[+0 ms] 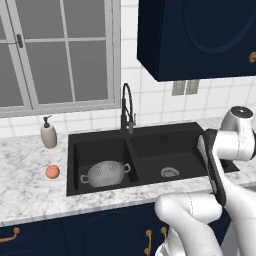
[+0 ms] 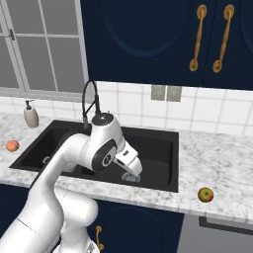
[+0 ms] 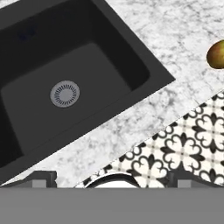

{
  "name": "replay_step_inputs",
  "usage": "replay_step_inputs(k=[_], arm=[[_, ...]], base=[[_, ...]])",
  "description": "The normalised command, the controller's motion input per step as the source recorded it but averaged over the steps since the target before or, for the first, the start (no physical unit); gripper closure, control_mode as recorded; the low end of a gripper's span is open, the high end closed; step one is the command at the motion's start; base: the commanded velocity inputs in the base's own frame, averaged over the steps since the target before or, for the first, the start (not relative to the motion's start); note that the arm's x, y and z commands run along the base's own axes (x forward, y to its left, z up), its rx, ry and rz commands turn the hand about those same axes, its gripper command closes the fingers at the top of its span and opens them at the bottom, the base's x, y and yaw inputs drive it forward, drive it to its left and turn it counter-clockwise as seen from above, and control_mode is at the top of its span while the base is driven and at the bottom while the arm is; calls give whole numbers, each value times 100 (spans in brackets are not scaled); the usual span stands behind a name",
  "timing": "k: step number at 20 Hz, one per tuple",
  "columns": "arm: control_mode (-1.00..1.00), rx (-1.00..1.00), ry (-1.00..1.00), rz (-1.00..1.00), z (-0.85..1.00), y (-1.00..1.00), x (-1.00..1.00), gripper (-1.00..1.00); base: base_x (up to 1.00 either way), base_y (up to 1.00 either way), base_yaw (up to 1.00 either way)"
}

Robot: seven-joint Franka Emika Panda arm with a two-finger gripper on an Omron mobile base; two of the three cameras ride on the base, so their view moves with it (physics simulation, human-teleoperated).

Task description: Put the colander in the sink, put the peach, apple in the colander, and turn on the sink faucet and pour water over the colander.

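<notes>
Colander point(image 1: 106, 173) in sink point(image 1: 75, 145) left basin; apple point(image 3: 216, 54) at 2 o'clock: firm, smooth, rolls easily, grip across its middle; gripper point(image 2: 131, 174) jaws apart, empty

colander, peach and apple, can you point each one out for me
colander point(image 1: 106, 173), left base view, on the perforated inside of the bowl, in the left basin.
peach point(image 1: 52, 172), left base view, middle of the fruit, on the counter left of the sink.
apple point(image 2: 205, 194), right base view, middle of the fruit, on the counter right of the sink.
</notes>
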Motion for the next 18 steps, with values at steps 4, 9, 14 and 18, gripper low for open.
replay_step_inputs(k=[4, 9, 14, 18], arm=[[-100, 1, 0, -6, 0, -42, 0, -100], [-100, 1, 0, -3, 0, -57, 0, -100], [-100, 0, 3, -2, 0, -66, 0, -100], [-100, 0, 3, -2, 0, -71, -3, -100]], base=[[0, 0, 0], [0, 0, 0], [0, 0, 0], [0, 0, 0]])
